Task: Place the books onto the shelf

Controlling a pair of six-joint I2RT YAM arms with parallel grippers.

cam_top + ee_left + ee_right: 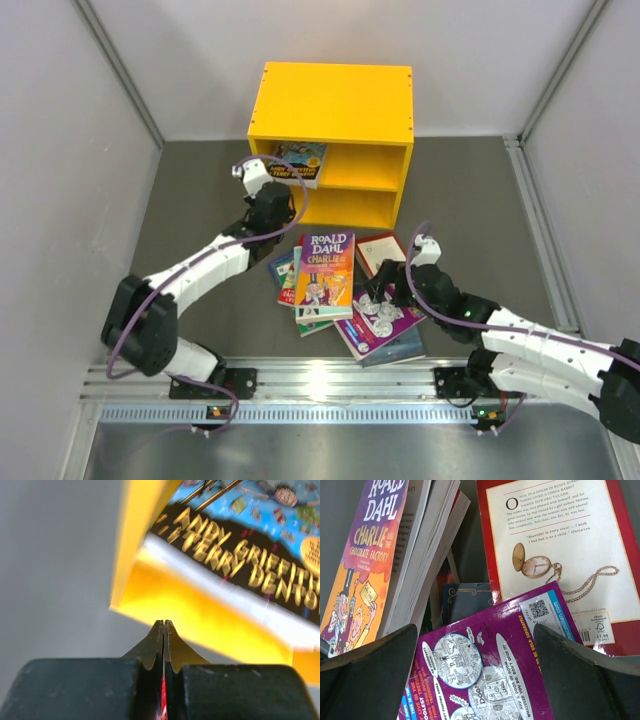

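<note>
We find one Andy Griffiths book [300, 160] in the yellow shelf [335, 100], the pile [345, 290] before it unshelved; left fingers [157, 640] closed, right fingers [370, 675] wide.

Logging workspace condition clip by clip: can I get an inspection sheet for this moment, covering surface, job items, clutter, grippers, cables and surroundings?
Surface: dark grey mat, flat.
Job's things: yellow shelf at the far side; blue-covered book lying flat on its upper level, left end; a loose pile in front with the Roald Dahl book on top, and the purple book and red-cream book beside it.
Clutter: nothing seen.
Grippers: left gripper shut, empty, at the shelf's left front edge; right gripper open over the purple book, holding nothing.
Cables: purple cables run along both arms.
Surroundings: pale walls; metal rail at the near edge.
</note>
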